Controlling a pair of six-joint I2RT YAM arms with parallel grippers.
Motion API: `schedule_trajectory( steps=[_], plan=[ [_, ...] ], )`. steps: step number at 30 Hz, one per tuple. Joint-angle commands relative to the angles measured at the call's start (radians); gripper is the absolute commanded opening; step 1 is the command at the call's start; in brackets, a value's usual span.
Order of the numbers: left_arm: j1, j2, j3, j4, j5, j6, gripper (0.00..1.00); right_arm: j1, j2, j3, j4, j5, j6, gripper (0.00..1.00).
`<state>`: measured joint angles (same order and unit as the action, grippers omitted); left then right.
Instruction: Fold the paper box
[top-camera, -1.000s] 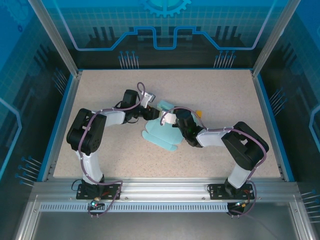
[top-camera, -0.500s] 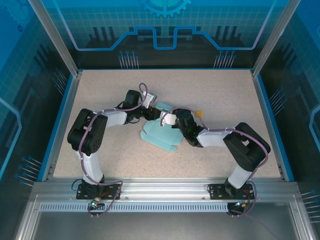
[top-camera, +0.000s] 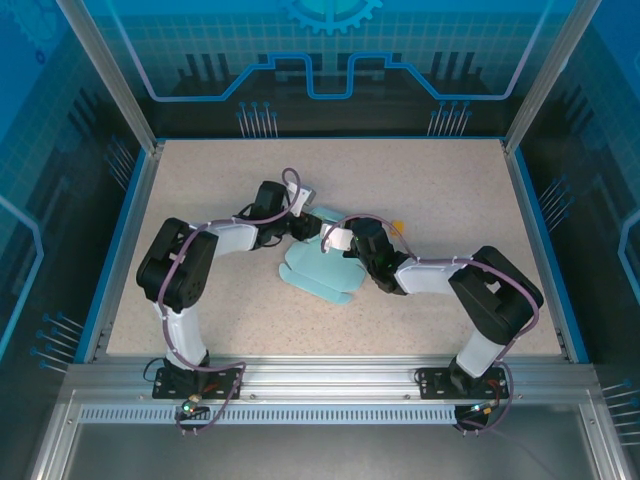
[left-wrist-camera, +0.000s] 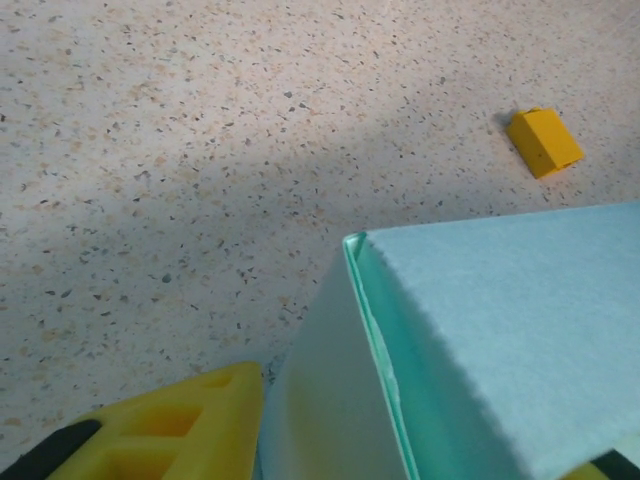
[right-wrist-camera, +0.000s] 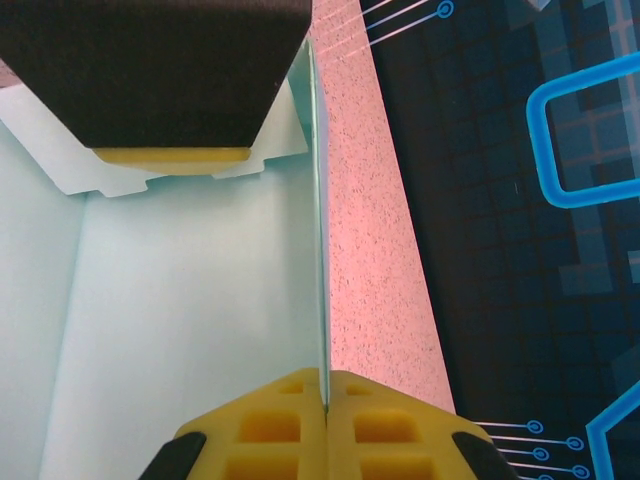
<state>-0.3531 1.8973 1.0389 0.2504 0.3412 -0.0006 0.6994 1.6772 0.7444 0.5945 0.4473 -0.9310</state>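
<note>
The paper box (top-camera: 322, 266) is pale blue card, partly folded, lying mid-table between both arms. My right gripper (top-camera: 352, 243) is shut on one thin upright wall (right-wrist-camera: 321, 240), seen edge-on running up from between its yellow fingers (right-wrist-camera: 262, 432); the box floor (right-wrist-camera: 190, 330) lies to the left. My left gripper (top-camera: 303, 224) is at the box's far left corner. Its yellow fingers (left-wrist-camera: 165, 432) stand apart on either side of a raised corner (left-wrist-camera: 352, 243) of the card. Whether they press it I cannot tell.
A tiny orange block (left-wrist-camera: 543, 142) lies on the speckled table just beyond the box, also (top-camera: 397, 226). Blue-lit enclosure walls and aluminium posts (top-camera: 112, 75) ring the table. Open tabletop (top-camera: 450, 180) lies to the back and sides.
The left gripper has edged right, closer over the box's far corner, and its jaws have narrowed. The box has shifted slightly. The right gripper keeps its hold on the wall.
</note>
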Motion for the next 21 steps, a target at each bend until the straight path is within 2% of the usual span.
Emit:
schedule_trajectory(
  steps=[1, 8, 14, 21],
  plan=[
    [0.003, 0.000, -0.017, 0.005, -0.122, -0.021, 0.37, -0.003, -0.027, 0.006, -0.038, -0.033, 0.032, 0.00],
    [-0.016, 0.006, -0.026, 0.020, -0.263, -0.067, 0.29, -0.002, -0.045, 0.004, -0.054, -0.040, 0.061, 0.00],
    [-0.060, 0.011, -0.025, 0.033, -0.444, -0.133, 0.28, 0.005, -0.051, 0.007, -0.073, -0.041, 0.092, 0.00],
    [-0.112, 0.019, -0.010, 0.014, -0.661, -0.222, 0.22, 0.021, -0.060, 0.011, -0.096, -0.035, 0.125, 0.00]
  ],
)
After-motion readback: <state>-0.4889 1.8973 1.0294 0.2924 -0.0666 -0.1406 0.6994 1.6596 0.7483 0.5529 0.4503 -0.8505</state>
